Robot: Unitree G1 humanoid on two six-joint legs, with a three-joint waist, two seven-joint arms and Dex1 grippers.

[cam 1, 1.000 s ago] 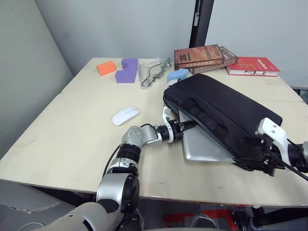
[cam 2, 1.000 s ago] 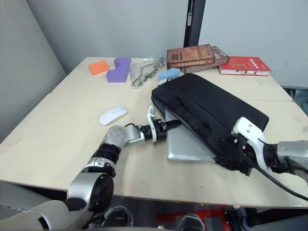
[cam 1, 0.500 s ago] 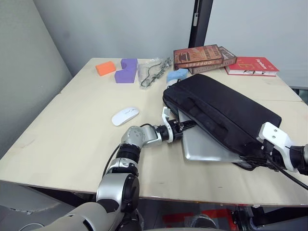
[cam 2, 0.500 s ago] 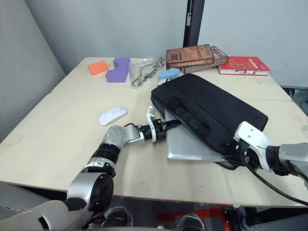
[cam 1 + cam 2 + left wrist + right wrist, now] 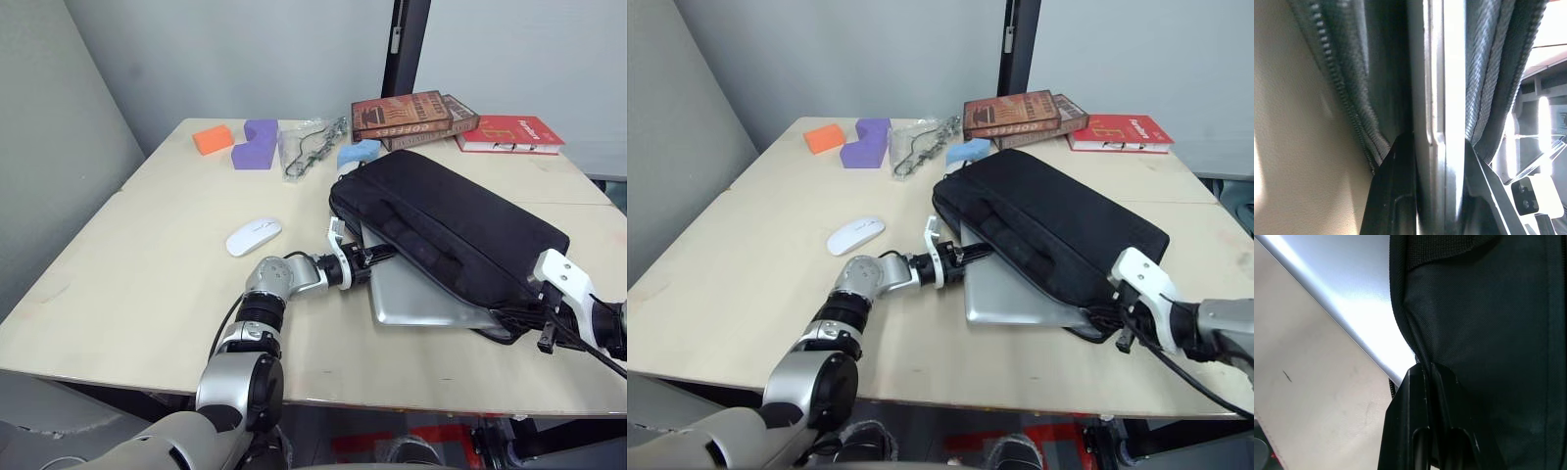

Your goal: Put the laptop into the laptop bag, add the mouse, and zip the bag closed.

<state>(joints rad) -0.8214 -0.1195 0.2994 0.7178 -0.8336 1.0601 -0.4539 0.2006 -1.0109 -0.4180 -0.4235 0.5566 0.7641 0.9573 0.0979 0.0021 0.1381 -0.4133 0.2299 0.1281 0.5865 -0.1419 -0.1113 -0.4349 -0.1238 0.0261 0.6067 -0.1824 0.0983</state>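
On the pale wooden worktop [image 5: 147,274], the flat black fabric laptop bag [image 5: 451,225] lies partly over the thin silver-grey laptop [image 5: 416,294], right gripper [image 5: 529,315] clamped on its corner, left gripper [image 5: 377,258] pinching the laptop's edge, glossy white mouse [image 5: 254,236] waiting nearby.

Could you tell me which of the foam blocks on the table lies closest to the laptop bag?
The light blue block. It sits right by the far corner of the laptop bag, while the purple and orange blocks lie farther off to the robot's left.
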